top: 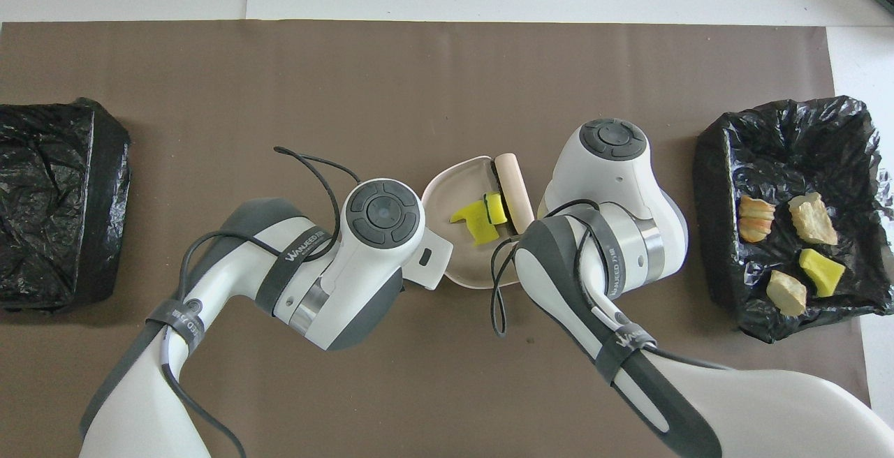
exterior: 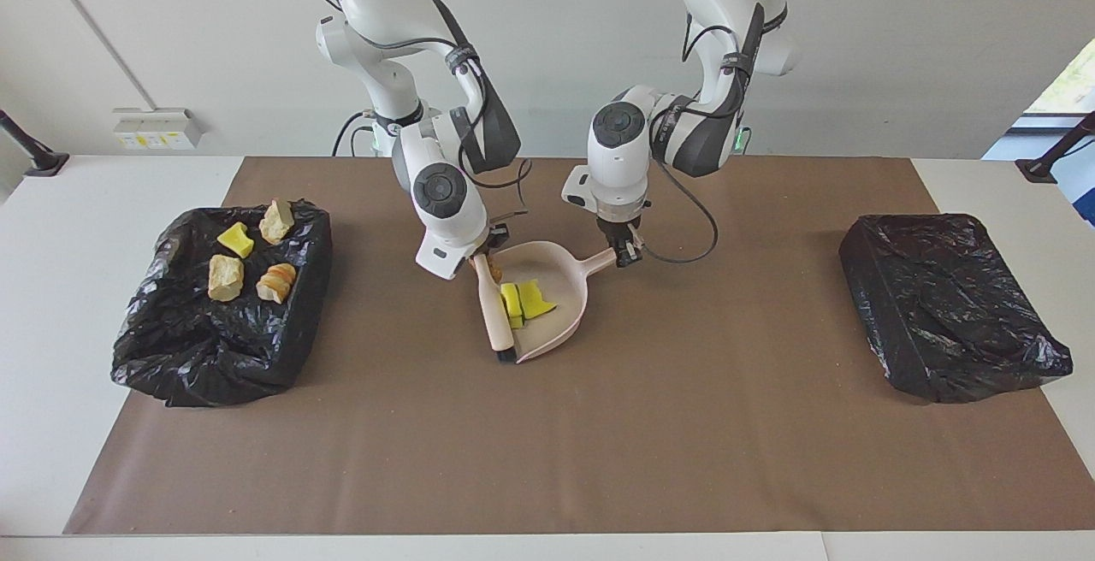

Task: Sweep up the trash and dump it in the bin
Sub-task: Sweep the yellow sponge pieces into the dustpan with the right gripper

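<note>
Ref. landmark: dustpan [exterior: 554,298], pink, flat on brown mat at table ctr. Left gripper [exterior: 627,251] is closed on dustpan handle at the end nearer the robots. Right gripper [exterior: 489,251] sits over the brush [exterior: 494,310] handle end; it appears clamped on it, but finger gap can't be confirmed from either view. Brush lies along the pan edge toward the right arm's end of the table, bristles at pan mouth. Trash in pan: yellow sponge pieces [exterior: 524,300], two or three, one w/ a green backing, bunched against the brush. Bin w/ trash [exterior: 171,347], black-lined, stands well apart from pan toward right arm's end; it holds a yellow sponge scrap, pale rock-like lumps, a brown ribbed piece. Second black bin [exterior: 941,313] is well apart toward left arm's end, no trash visible in it. Risks: sponges are light and sit near the mouth, so tilting the pan forward on lift would prob. spill them; lifting w/ brush not clear may drag pieces out; a handle-end grip may let the pan sag or twist.
</note>
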Robot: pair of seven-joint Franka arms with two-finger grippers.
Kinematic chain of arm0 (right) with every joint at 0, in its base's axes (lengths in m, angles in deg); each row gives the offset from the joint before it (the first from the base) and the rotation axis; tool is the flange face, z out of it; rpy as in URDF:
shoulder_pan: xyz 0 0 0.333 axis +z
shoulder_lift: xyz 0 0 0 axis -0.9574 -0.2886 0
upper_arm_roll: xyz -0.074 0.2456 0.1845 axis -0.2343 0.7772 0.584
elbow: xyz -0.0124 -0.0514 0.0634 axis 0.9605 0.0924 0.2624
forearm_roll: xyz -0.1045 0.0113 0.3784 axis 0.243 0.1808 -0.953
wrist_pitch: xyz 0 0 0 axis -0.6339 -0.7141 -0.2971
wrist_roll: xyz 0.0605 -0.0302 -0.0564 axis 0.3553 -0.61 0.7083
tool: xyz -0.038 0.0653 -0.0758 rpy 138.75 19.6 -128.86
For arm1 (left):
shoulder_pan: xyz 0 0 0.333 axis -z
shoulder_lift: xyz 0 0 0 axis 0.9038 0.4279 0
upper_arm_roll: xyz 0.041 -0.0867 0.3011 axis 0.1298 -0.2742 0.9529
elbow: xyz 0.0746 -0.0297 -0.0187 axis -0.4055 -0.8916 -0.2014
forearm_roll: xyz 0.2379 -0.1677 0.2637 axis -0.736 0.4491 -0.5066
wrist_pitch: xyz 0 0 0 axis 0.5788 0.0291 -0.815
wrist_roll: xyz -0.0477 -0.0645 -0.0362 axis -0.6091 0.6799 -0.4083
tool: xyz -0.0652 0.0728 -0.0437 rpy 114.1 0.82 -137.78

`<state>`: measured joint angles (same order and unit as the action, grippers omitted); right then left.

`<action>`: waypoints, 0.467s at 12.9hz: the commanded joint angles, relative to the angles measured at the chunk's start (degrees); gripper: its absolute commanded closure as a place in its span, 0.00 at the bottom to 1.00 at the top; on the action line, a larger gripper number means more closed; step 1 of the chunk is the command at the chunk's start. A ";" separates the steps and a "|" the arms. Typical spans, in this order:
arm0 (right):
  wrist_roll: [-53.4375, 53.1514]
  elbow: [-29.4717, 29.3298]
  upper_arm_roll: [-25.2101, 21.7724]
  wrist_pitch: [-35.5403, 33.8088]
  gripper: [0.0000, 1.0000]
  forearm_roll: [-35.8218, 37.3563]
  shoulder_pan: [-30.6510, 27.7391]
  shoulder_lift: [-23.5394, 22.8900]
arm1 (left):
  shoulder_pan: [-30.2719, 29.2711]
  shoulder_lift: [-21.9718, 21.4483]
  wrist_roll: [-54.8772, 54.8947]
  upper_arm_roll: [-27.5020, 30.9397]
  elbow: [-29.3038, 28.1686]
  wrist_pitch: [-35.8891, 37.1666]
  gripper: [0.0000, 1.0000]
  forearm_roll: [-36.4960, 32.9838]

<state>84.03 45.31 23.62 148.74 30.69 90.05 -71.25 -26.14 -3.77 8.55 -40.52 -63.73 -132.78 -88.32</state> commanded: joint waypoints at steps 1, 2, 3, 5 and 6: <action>2.41 -1.87 0.60 -4.80 1.00 -4.99 -0.82 1.07 | 0.59 -1.77 -0.33 0.35 -2.08 -1.51 1.00 -0.62; 2.15 -2.93 0.08 -7.00 1.00 -4.99 -1.26 2.91 | 0.50 -1.77 -0.42 0.35 -2.08 -1.69 1.00 -0.62; 1.88 -3.20 -0.27 -9.03 1.00 -4.90 -2.31 5.62 | 0.41 -1.68 -0.42 0.35 -2.08 -1.86 1.00 -0.62; 1.62 -3.29 -0.54 -13.59 1.00 -3.68 -6.69 10.11 | 0.41 -1.59 -0.42 0.35 -2.08 -2.39 1.00 -0.62; 1.62 -3.20 -0.72 -15.62 1.00 -2.19 -8.28 11.18 | 0.41 -1.59 -0.42 0.35 -2.00 -2.39 1.00 -0.71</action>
<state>84.67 41.16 23.00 136.13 27.84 85.08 -63.57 -26.13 -4.05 8.69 -40.62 -63.86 -133.46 -88.31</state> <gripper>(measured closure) 0.731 0.683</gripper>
